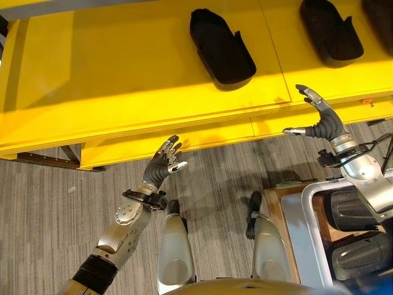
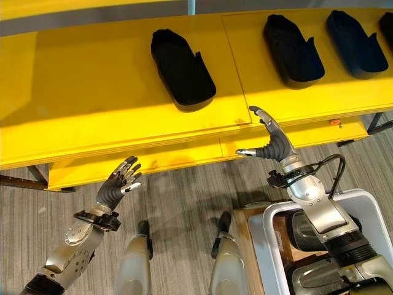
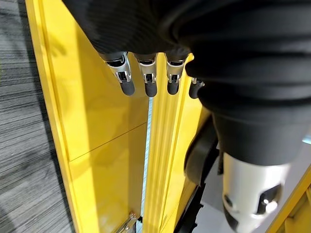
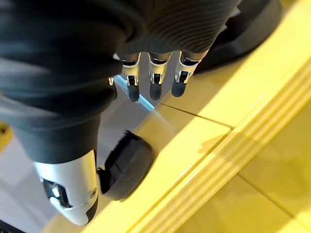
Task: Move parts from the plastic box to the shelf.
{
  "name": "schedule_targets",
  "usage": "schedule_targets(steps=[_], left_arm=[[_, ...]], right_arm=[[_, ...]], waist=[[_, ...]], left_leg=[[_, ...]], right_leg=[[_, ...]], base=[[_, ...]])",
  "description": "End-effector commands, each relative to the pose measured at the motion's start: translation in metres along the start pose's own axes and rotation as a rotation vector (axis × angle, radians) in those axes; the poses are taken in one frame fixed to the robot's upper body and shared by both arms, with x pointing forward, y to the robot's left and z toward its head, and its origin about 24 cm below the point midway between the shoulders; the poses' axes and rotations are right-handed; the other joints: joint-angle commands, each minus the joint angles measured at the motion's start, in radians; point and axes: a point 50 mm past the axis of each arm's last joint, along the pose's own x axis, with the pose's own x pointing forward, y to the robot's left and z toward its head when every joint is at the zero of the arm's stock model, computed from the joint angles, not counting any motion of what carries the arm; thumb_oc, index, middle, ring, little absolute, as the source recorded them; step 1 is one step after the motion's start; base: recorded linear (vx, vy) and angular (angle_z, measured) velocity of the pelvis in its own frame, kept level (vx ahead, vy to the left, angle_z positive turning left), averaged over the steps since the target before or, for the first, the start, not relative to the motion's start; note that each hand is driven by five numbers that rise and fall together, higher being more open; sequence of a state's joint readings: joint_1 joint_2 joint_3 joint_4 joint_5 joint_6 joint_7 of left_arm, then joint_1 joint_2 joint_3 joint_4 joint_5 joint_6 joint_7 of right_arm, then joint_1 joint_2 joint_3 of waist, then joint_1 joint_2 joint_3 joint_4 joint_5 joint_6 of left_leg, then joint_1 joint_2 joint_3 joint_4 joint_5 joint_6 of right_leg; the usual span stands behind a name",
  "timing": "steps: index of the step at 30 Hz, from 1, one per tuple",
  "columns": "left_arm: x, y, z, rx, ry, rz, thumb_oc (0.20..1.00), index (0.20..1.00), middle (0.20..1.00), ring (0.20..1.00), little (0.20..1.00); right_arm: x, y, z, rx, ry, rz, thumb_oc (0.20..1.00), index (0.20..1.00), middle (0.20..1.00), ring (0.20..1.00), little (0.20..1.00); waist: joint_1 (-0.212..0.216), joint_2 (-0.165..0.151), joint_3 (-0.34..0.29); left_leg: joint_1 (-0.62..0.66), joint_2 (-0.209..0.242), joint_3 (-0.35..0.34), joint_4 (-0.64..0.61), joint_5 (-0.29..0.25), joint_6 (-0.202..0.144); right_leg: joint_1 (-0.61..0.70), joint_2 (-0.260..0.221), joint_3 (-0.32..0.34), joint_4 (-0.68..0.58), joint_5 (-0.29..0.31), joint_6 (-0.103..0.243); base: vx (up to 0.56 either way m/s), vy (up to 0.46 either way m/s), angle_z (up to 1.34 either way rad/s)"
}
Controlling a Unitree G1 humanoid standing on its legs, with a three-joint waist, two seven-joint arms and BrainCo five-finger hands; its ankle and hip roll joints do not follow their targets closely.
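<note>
From the left eye view, three black parts are seen on the yellow shelf, the nearest part well ahead of both hands; the left hand is held up, fingers spread, nothing gripped. From the right eye view, the right hand is raised at the shelf's front edge, fingers spread and empty, and the plastic box is seen below it with dark parts inside. In both wrist views, straight fingers are shown over yellow shelf
</note>
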State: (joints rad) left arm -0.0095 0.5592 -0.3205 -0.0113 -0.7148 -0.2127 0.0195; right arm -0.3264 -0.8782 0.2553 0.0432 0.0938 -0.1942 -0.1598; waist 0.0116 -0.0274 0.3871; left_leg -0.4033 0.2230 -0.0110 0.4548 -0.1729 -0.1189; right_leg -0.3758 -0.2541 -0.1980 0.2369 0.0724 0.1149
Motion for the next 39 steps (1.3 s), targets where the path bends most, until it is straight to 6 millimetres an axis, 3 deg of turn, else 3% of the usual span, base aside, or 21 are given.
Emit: schedule_targets(steps=[1,9,21,29,39], left_arm=[[0.005,-0.006,0.018,0.066,-0.089,-0.061,1.0,1.0,1.0,1.0,1.0],[0.007,-0.009,0.019,0.063,-0.105,-0.059,1.0,1.0,1.0,1.0,1.0],[0.01,-0.008,0.021,0.066,-0.12,-0.05,1.0,1.0,1.0,1.0,1.0],[0.01,-0.009,0.02,0.067,-0.118,-0.05,1.0,1.0,1.0,1.0,1.0],[0.01,-0.008,0.023,0.068,-0.131,-0.042,1.0,1.0,1.0,1.0,1.0]], right_arm=[[0.027,-0.008,0.03,-0.014,-0.148,-0.06,1.0,1.0,1.0,1.0,1.0],[0.041,0.011,0.02,-0.103,-0.097,-0.022,1.0,1.0,1.0,1.0,1.0],[0.041,0.025,-0.006,-0.164,0.022,0.022,1.0,1.0,1.0,1.0,1.0],[0.04,0.027,-0.018,-0.181,0.08,0.026,1.0,1.0,1.0,1.0,1.0],[0.047,0.009,-0.016,-0.399,0.057,0.008,1.0,1.0,1.0,1.0,1.0]], waist=[[0.026,-0.042,0.01],[0.037,-0.04,0.016],[0.047,-0.042,0.021],[0.047,-0.045,0.023],[0.049,-0.045,0.025]], left_leg=[[-0.005,-0.018,-0.031,-0.039,0.109,0.003],[-0.01,-0.019,-0.031,-0.043,0.111,0.005],[-0.019,-0.025,-0.036,-0.036,0.108,0.009],[-0.022,-0.022,-0.036,-0.029,0.103,0.01],[-0.029,-0.023,-0.033,-0.024,0.098,0.014]], right_leg=[[0.054,-0.055,0.031,0.216,-0.152,0.03],[0.052,-0.055,0.029,0.213,-0.147,0.029],[0.049,-0.058,0.027,0.219,-0.146,0.029],[0.044,-0.056,0.03,0.227,-0.149,0.027],[0.039,-0.056,0.032,0.229,-0.148,0.028]], base=[[0.0,-0.012,0.05],[0.0,-0.001,0.0],[0.0,0.0,0.0],[0.0,0.0,0.0],[0.0,0.001,0.01]])
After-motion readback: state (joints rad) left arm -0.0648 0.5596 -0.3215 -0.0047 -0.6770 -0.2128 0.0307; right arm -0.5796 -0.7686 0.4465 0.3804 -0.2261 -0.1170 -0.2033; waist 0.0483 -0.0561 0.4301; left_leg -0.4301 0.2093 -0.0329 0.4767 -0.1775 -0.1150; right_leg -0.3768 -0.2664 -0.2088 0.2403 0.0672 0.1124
